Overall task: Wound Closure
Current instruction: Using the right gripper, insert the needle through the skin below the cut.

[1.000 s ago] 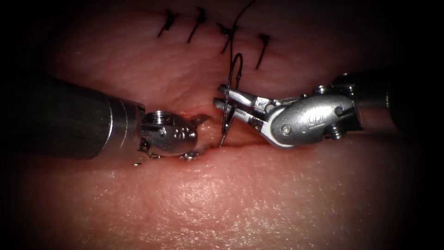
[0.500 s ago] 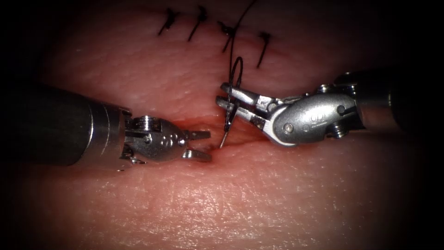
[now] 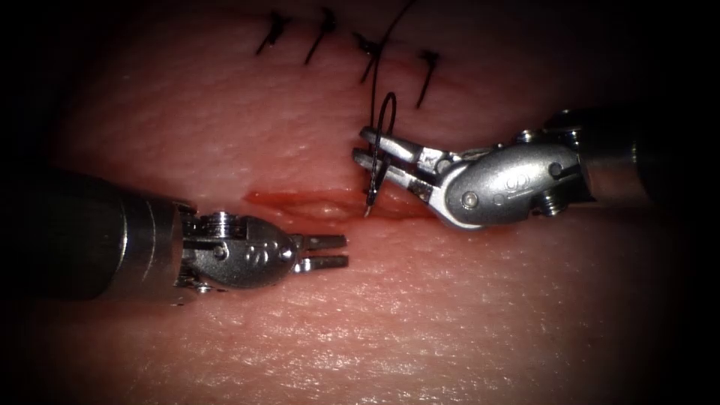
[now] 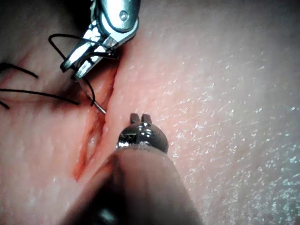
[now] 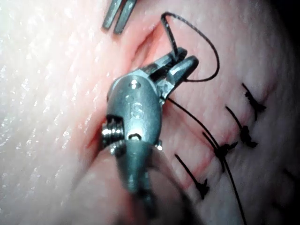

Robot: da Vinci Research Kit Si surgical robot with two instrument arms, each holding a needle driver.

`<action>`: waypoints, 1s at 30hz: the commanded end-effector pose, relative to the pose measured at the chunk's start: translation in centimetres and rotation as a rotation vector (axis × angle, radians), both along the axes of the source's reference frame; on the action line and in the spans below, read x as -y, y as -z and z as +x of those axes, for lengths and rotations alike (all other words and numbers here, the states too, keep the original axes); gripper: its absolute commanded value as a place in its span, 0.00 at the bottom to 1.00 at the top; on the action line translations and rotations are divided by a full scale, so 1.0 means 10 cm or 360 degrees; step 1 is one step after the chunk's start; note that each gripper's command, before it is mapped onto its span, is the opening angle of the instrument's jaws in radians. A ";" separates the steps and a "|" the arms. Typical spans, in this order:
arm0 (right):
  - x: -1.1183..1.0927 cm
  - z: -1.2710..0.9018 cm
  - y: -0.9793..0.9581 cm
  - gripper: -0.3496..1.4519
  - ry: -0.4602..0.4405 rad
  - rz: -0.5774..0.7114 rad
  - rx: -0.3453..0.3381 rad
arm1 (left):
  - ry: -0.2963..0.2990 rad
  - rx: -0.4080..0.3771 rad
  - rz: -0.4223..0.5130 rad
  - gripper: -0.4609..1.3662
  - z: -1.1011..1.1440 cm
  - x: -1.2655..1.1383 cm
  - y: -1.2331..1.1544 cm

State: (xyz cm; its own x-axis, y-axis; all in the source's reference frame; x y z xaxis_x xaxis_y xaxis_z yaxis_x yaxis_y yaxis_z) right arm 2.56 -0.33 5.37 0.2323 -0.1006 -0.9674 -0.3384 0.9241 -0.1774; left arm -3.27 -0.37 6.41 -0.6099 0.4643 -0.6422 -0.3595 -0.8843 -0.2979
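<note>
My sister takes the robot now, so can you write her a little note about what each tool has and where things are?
Right tool: open, not holding the needle, thread looped around its jaws; the needle's tip is in the tissue at the near edge of the cut.
Left tool: holds nothing, jaws nearly together, on the near side of the cut, left of the needle.
Thread runs from the needle up past the four stitches already tied on another cut.
Done: nothing sewn in this cut.
Left: the whole cut is open.

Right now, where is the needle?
In the endoscope view the needle stands in the tissue, not held by the right tool's open jaws, its tip in the near edge of the open cut around the cut's middle.
</note>
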 end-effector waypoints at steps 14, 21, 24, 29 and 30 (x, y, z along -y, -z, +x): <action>-0.013 -0.007 -0.006 0.00 -0.0015 0.0234 -0.0112 | -0.0010 0.0035 0.0032 0.09 0.006 0.031 -0.013; -0.014 -0.007 -0.010 0.00 -0.0003 0.0321 -0.0120 | -0.0004 0.0049 0.0044 0.08 0.015 0.039 -0.015; -0.017 -0.006 -0.011 0.00 -0.0016 0.0370 -0.0150 | -0.0008 0.0046 0.0039 0.08 0.015 0.042 -0.017; -0.023 -0.005 -0.013 0.00 -0.0035 0.0461 -0.0201 | -0.0009 0.0042 0.0055 0.08 0.014 0.048 -0.024; -0.024 -0.005 -0.015 0.00 -0.0040 0.0502 -0.0222 | -0.0016 0.0040 0.0062 0.08 0.014 0.051 -0.026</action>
State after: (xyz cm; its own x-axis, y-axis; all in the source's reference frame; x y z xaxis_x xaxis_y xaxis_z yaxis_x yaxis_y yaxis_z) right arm 2.50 -0.06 5.53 0.0949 0.2099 -0.9731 -0.3615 0.9181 0.1628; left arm -3.12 -0.89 6.68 -0.5964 0.4868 -0.6382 -0.3524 -0.8732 -0.3367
